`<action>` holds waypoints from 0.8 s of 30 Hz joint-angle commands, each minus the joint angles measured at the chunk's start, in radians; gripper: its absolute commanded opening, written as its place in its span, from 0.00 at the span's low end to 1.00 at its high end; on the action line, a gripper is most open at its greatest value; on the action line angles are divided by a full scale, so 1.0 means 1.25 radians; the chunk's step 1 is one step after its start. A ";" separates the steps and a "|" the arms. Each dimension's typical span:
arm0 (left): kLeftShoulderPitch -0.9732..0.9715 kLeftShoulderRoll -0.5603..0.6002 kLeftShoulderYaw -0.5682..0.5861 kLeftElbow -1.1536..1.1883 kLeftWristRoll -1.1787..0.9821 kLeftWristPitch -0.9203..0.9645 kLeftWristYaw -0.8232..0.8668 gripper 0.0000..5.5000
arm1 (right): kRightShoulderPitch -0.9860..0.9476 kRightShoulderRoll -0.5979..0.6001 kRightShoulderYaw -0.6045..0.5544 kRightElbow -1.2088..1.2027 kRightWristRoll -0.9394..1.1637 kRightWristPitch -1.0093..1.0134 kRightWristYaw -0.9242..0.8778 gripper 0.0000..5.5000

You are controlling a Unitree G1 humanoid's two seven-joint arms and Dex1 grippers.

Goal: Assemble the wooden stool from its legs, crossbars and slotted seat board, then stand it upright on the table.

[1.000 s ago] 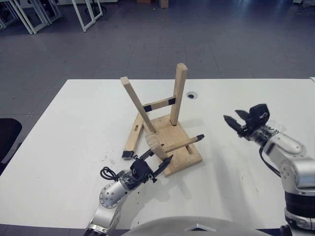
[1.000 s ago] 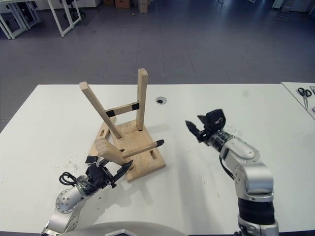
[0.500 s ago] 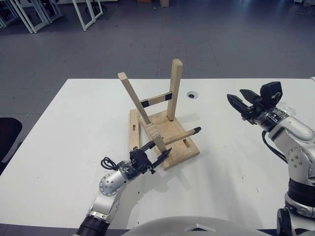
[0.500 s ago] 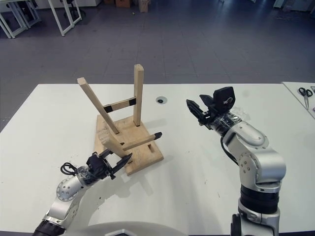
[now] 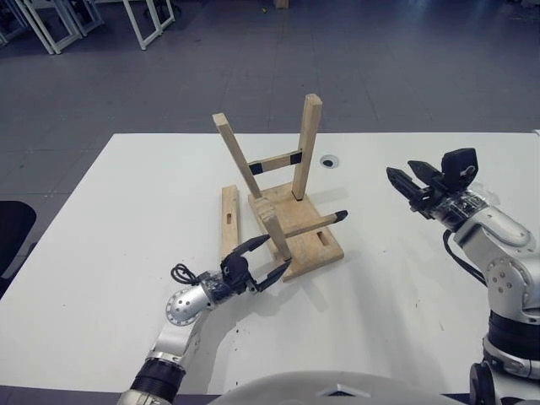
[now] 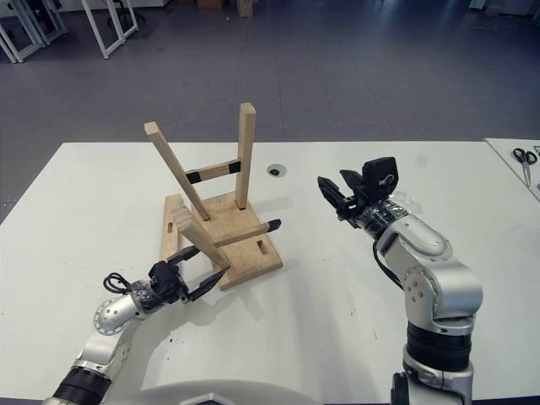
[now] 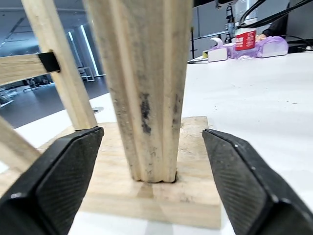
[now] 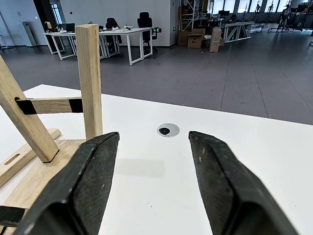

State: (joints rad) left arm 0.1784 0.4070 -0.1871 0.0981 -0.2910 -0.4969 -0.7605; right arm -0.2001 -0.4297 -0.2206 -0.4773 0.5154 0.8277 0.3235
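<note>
The slotted seat board [image 5: 319, 246] lies flat on the white table [image 5: 126, 219]. Two legs [image 5: 307, 145] stand up from it, joined by a crossbar [image 5: 275, 163] with black ends. A third leg [image 5: 276, 229] leans at the board's near corner, and a black-tipped crossbar [image 5: 314, 224] sticks out from it to the right. My left gripper [image 5: 259, 259] is open with its fingers [image 7: 63, 181] on either side of that leg [image 7: 142, 88], apart from it. My right gripper [image 5: 411, 189] hangs open above the table to the right of the stool, holding nothing.
A loose slotted leg [image 5: 228, 223] lies flat on the table just left of the board. A round cable hole [image 5: 328, 161] sits behind the stool. Scissors [image 6: 523, 157] lie at the far right edge. Bare table surrounds the stool in front and on the right.
The board with its legs has turned and slid away from me, off the loose leg. My left gripper followed, staying around the leaning leg. My right gripper rose.
</note>
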 commanded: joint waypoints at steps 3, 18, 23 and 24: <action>0.204 0.025 0.141 -0.236 0.072 0.168 0.196 0.68 | 0.038 0.035 -0.010 -0.035 0.005 -0.005 -0.038 0.48; 0.121 -0.179 0.086 -0.379 0.344 0.737 0.533 0.68 | 0.027 0.035 0.003 -0.012 0.005 0.001 -0.037 0.48; 0.110 -0.252 0.120 -0.368 0.277 0.802 0.548 0.68 | 0.021 0.032 0.005 -0.003 0.004 0.002 -0.031 0.48; 0.107 -0.262 0.128 -0.367 0.265 0.812 0.548 0.68 | 0.019 0.032 0.005 -0.002 0.004 0.002 -0.031 0.48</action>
State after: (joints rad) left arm 0.3227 0.0975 -0.0450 -0.3715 0.0621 0.4835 -0.0853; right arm -0.1507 -0.3767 -0.2167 -0.4843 0.5153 0.8267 0.2807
